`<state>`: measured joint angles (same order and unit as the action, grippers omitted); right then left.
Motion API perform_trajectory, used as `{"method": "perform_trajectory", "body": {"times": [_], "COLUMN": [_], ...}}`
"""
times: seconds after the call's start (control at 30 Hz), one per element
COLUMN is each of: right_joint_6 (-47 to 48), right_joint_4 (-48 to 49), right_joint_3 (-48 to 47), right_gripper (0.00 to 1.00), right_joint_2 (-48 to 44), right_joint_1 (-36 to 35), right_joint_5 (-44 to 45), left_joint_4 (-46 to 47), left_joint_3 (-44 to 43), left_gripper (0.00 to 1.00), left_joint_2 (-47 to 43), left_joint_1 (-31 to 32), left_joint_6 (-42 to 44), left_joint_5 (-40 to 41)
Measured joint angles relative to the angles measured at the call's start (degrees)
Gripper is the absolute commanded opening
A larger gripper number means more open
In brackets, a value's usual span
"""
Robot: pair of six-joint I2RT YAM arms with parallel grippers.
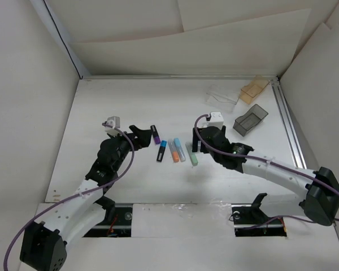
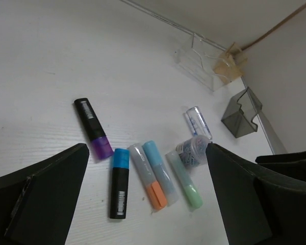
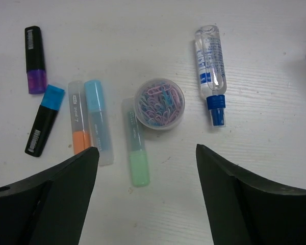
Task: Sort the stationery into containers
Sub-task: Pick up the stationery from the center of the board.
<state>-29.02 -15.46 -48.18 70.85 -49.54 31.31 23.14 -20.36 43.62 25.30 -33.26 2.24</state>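
Your right hand (image 3: 147, 149) hangs wide open, empty, over the paper-clip tub (image 3: 159, 103). Your left hand (image 2: 147, 149), fully spread and empty, faces the highlighters (image 2: 119, 186) left of that tub. Risk: the green highlighter (image 3: 135, 148) lies just beside the tub, so a grasp may knock it. The clear box (image 1: 221, 96) beyond the tub is barely discernible.
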Motion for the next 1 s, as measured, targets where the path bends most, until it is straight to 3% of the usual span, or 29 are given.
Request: {"method": "perform_trajectory", "body": {"times": [0.07, 0.1, 0.13, 0.27, 0.3, 0.33, 0.4, 0.43, 0.47, 0.53, 0.8, 1.0], "right_joint_6": [-0.3, -0.5, -0.5, -1.0, -1.1, -1.1, -1.4, -1.3, -1.4, -1.4, -2.1, -4.3], "right_joint_4": [-0.6, -0.8, -1.1, -2.6, -2.8, -3.3, -3.9, -4.2, -4.7, -5.9, -8.5, -9.4], "right_joint_3": [-0.5, -0.9, -1.3, -3.4, -4.3, -5.1, -6.2, -6.6, -7.2, -8.5, -14.2, -15.7], "right_gripper": [0.53, 0.20, 0.04, 0.00, 0.07, 0.34, 0.61, 0.82, 0.88, 0.94, 0.94, 0.92], "right_joint_2": [0.4, 0.7, 1.2, 3.5, 4.5, 5.3, 6.6, 7.2, 8.0, 9.6, 18.6, 23.0], "right_joint_1": [-0.3, -0.4, -0.5, -0.6, -0.6, -0.6, -0.7, -0.7, -0.7, -0.7, -0.8, 1.5], "right_joint_5": [0.1, 0.3, 0.4, 1.7, 2.0, 2.4, 3.1, 3.3, 3.5, 4.1, 4.9, 4.8], "left_joint_4": [0.4, 0.4, 0.4, 2.8, 3.3, 3.7, 4.1, 4.5, 5.0, 6.4, 2.6, 2.3], "left_joint_3": [0.0, 0.0, 0.0, 1.8, 2.5, 3.0, 3.3, 3.3, 3.5, 4.5, 3.7, 4.2], "left_gripper": [1.00, 1.00, 1.00, 1.00, 1.00, 1.00, 1.00, 1.00, 1.00, 1.00, 1.00, 1.00], "left_joint_2": [-0.7, -0.7, -0.7, -2.7, -3.5, -3.8, -4.0, -4.0, -4.0, -4.0, 0.6, -2.7], "left_joint_1": [0.0, 0.0, 0.0, 0.0, 0.0, 0.0, 0.0, 0.0, 0.0, 0.0, 0.0, 0.0], "left_joint_6": [-0.2, -0.3, -0.4, -0.7, -0.7, -0.7, -0.3, -0.2, -0.1, 0.0, -0.9, -1.4], "left_joint_5": [-1.2, -1.5, -1.7, -1.9, -1.7, -1.4, -0.6, -0.1, 0.3, 1.8, 8.0, 9.4]}}
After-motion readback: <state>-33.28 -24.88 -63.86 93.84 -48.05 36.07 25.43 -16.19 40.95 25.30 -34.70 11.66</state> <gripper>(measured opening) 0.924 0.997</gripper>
